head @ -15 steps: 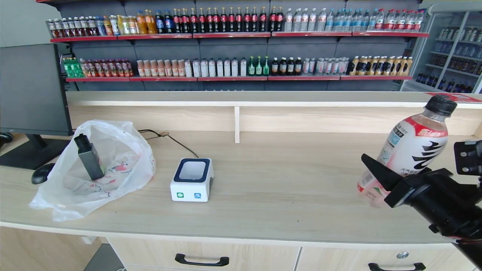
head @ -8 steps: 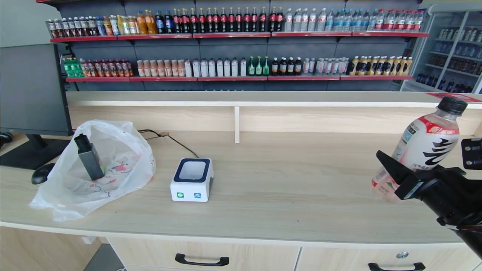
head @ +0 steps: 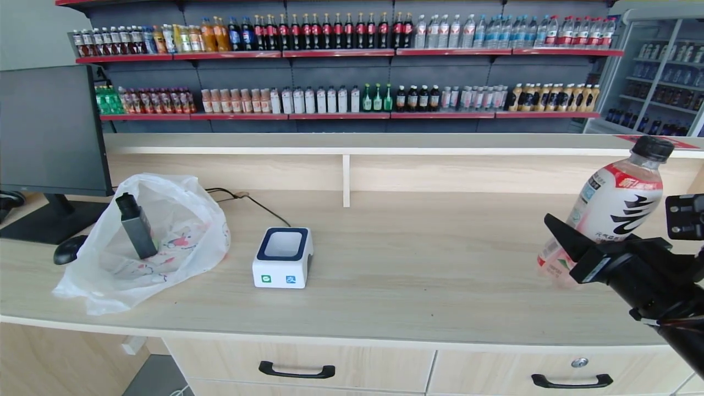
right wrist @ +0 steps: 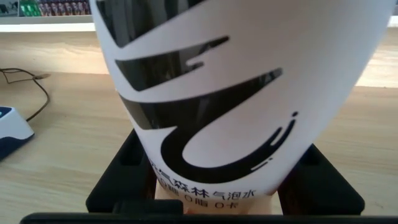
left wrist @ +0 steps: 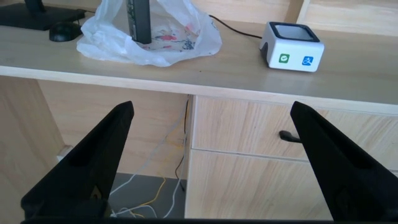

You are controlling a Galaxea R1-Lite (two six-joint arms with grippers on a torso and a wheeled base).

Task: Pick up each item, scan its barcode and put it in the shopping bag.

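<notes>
Shop table (head: 418, 264), frame right: right pincer (head: 615, 226) grasps a tilted bottle (head: 624, 192), pickup apparently done; next, its barcode must face the scanner (head: 283, 257).

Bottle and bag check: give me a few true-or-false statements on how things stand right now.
1. The right end effector grips the bottle, which is tilted. True.
2. The scanner sits on the counter between the shopping bag and the bottle. True.
3. The shopping bag is empty. False: a dark container stands inside it.
4. The left end effector is shut on the scanner. False: it is open, below counter level, facing the drawers.
</notes>
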